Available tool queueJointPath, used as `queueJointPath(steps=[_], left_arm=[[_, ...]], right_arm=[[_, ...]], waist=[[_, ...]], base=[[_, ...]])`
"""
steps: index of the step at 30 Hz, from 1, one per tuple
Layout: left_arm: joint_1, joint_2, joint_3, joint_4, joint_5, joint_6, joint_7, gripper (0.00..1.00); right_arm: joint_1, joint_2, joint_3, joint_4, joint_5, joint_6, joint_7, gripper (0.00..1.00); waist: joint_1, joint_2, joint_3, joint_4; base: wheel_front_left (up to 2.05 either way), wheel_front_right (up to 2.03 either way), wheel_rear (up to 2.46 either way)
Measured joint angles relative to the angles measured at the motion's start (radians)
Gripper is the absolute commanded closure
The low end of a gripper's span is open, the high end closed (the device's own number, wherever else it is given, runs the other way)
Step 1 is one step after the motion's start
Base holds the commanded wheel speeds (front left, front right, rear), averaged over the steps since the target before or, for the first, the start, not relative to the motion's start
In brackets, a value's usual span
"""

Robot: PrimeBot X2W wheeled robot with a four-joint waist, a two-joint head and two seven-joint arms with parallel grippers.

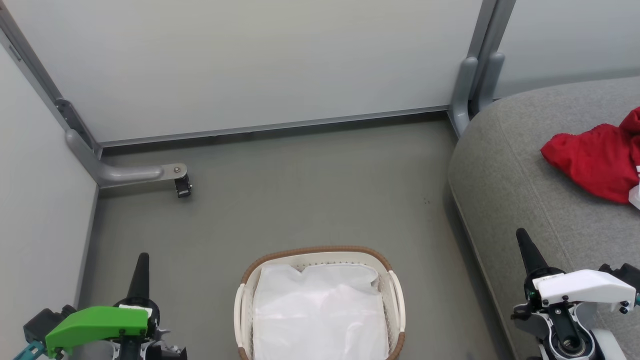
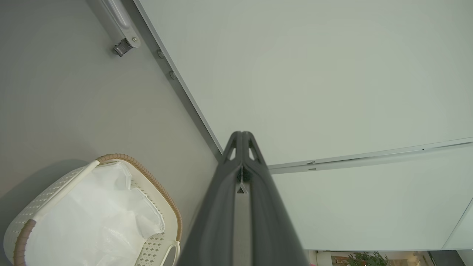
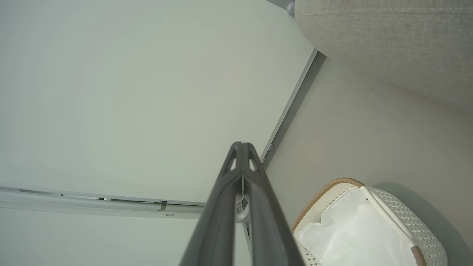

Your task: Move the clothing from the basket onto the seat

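And here's the red clothing (image 1: 597, 160), lying bunched on the light-grey seat (image 1: 510, 200) at the right edge of the head view, with a bit of white trim at its lower edge. The laundry basket (image 1: 320, 251) sits on the grey floor (image 1: 300, 190) just left of the seat, and inside it there's the white liner (image 1: 320, 310), crumpled and pale. The left gripper (image 1: 142, 262) hangs at lower left, well clear of the basket, its fingers pressed tightly together on nothing, and the left wrist view confirms that. The right gripper (image 1: 523, 237) is above the seat's front edge, jaws also closed flat against each other, gripping nothing, apart from the clothing. Pale wall panels (image 1: 250, 65) stand behind.
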Motion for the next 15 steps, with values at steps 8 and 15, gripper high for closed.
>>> queueJointPath(steps=[8, 15], left_arm=[[-0.006, 0.000, 0.010, -0.009, -0.065, -0.003, 0.014, 1.00], [-0.013, 0.001, 0.017, -0.016, -0.121, -0.010, 0.031, 1.00]], right_arm=[[0.004, -0.001, -0.005, -0.012, 0.070, 0.000, 0.017, 1.00], [0.008, -0.001, -0.009, -0.023, 0.129, 0.000, 0.032, 1.00]], waist=[[0.0000, 0.0000, -0.002, 0.001], [0.0000, 0.0000, -0.003, 0.003]], base=[[0.00, 0.00, 0.00], [0.00, 0.00, 0.00]])
